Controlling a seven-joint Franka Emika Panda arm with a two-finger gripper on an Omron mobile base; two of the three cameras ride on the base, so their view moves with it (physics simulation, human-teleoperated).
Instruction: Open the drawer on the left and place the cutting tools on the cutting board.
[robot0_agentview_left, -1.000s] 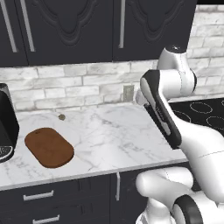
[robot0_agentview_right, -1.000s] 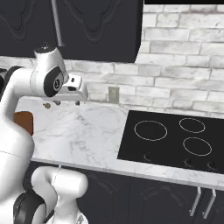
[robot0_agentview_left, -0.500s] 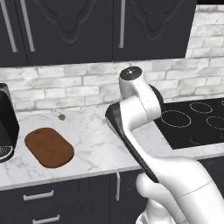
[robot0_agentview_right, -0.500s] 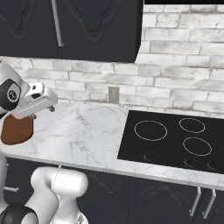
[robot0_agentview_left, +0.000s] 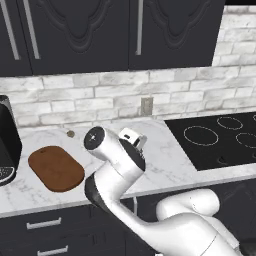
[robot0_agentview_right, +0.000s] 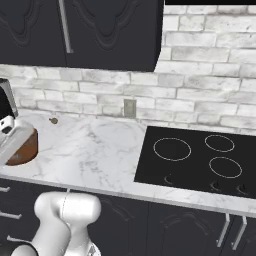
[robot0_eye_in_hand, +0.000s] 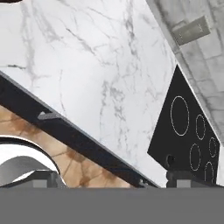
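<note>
Tool (robot0_eye_in_hand: 109, 181) open wide above marble counter (robot0_eye_in_hand: 87, 65) edge

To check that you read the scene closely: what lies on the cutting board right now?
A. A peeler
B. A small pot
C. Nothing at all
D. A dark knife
C: in the left base view the cutting board shows a bare reddish-brown top on the marble counter, with no tool or pot resting on it.

glossy white arm (robot0_agentview_left: 117, 172), dark joints
</note>
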